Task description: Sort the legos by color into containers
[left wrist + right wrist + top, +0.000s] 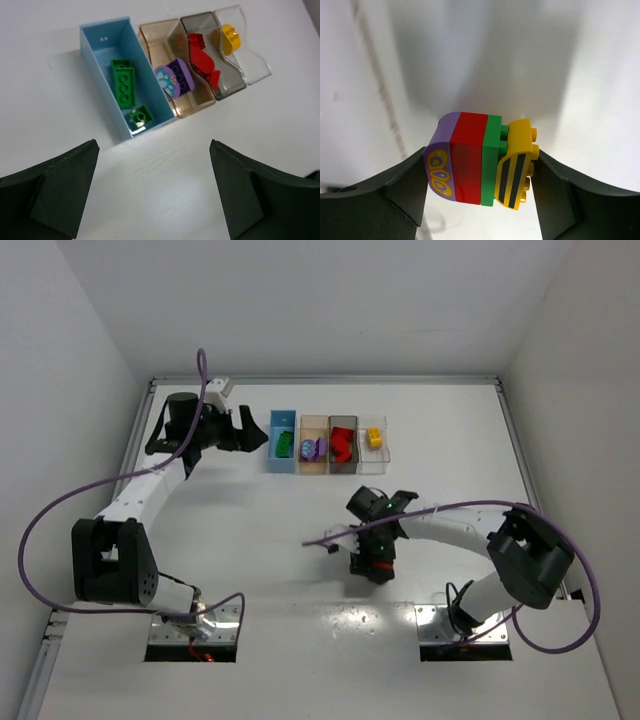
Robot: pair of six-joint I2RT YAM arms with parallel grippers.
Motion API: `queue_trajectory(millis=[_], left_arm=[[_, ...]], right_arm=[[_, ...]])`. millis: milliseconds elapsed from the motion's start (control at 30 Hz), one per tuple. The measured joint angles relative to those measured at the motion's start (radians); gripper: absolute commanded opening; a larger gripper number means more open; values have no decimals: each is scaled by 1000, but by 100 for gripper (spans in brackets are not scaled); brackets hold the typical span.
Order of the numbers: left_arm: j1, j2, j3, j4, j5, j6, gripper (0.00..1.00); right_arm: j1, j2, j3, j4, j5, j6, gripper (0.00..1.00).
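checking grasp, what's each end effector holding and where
Right end effector grips the lego clump by its purple and yellow ends; left end effector holds nothing.

Left arm (150,485) extended toward the far left corner, its gripper (155,190) with jaws spread wide; right arm (450,525) bent inward at mid-field, its gripper (479,186) pointing down, both fingers pressed against a four-colour lego clump (470,160).
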Motion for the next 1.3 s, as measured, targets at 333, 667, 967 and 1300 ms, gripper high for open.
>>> queue_trajectory(millis=[333,667,967,1300], left_arm=[[0,-120,-146,-8,140,-190,97],[-67,-32,-168,-11,300,-269,80],[-142,23,-111,-22,336,-268,86],[-183,85,-90,-6,365,-270,88]], right_arm=[[-115,46,436,148,-5,146,0],[-85,233,648,190,84,189,0],[-78,273,716,183,112,188,0],[-66,273,722,182,113,188,2]])
